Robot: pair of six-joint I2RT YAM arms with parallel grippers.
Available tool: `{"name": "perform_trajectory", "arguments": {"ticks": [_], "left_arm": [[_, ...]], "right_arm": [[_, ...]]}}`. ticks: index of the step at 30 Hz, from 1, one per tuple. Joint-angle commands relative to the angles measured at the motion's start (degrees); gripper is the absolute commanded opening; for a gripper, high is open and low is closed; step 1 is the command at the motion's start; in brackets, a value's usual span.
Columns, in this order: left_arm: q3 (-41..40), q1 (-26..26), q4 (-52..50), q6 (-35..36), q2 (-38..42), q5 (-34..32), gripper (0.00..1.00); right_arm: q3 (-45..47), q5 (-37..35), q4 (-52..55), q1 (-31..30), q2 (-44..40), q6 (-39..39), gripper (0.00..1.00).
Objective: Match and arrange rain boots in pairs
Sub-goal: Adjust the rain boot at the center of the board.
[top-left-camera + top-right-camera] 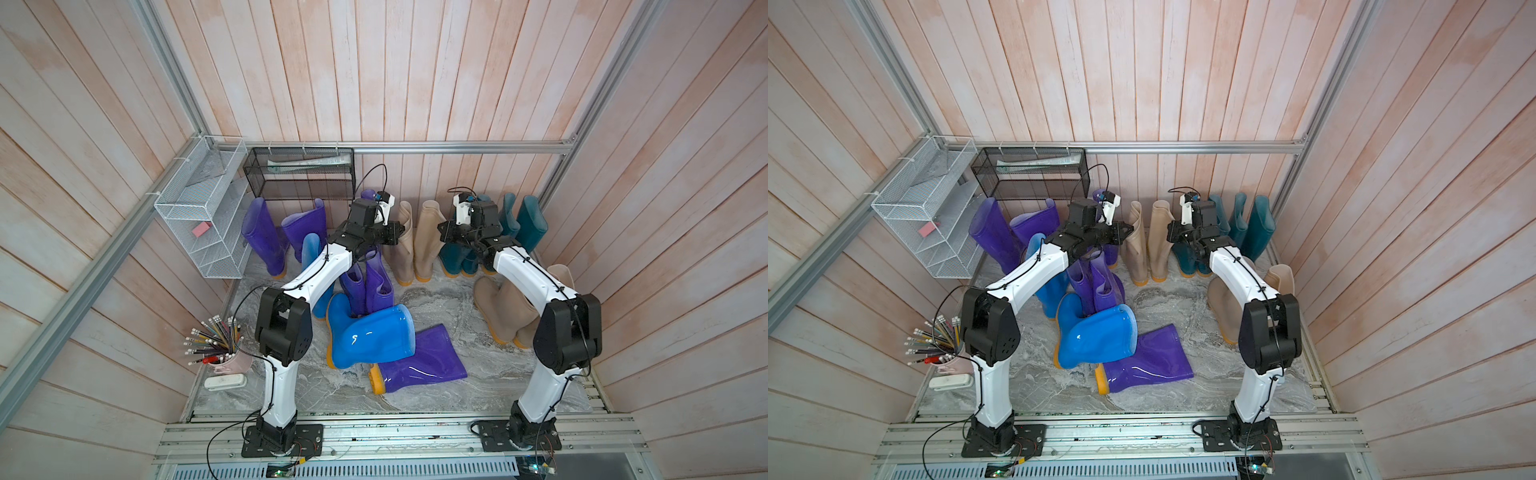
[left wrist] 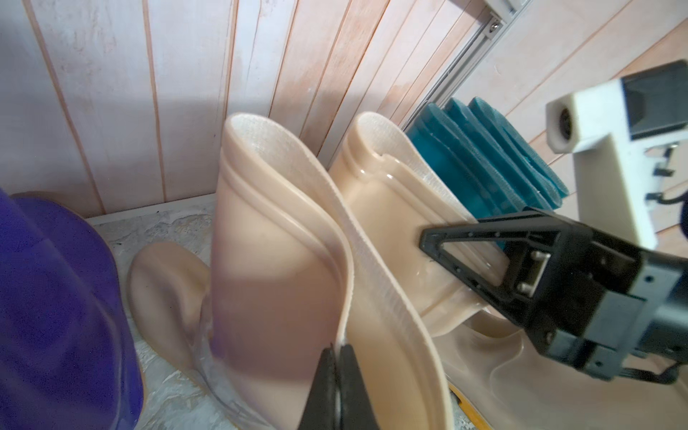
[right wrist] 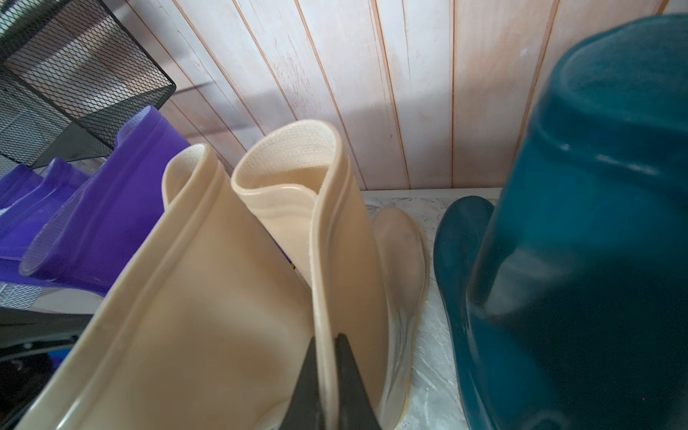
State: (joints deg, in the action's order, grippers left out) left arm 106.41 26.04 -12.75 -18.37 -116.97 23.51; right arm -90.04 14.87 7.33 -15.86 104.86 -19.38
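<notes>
Floor (image 1: 436,307) bare mid-scene, left tool (image 2: 338,346) clamped on beige boot (image 2: 268,231) rim, right tool (image 3: 327,338) clamped on neighbouring boot (image 3: 350,238) rim

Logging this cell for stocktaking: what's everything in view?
purple boots: six, purple; five standing back left to centre, one lying front
blue boots: two, blue; one standing, one lying, centre left
teal boots: four, teal; back right
beige boots: four, beige; two at back wall, two under right arm
wire shelf: one, white; left wall
mesh shelf: one, black; back wall
pencil cup: one, pink; front left
case: one, white; beside cup
left gripper: one, black; fingers shut on a back beige boot
right gripper: one, black; fingers shut on the other
</notes>
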Motion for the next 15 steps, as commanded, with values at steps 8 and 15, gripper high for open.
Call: {"name": "perform_trajectory", "arguments": {"ticks": [8,15], "left_arm": [[1.0,1.8,-1.2,1.0,4.0,8.2,0.83],[0.4,1.7,-3.6,1.0,13.4,9.7,1.0]], "right_arm": [[4.6,-0.9,0.2,-0.5,-10.8,-1.5,0.5],[8.9,-3.7,0.4,-1.9,-22.3,-0.9,0.57]]}}
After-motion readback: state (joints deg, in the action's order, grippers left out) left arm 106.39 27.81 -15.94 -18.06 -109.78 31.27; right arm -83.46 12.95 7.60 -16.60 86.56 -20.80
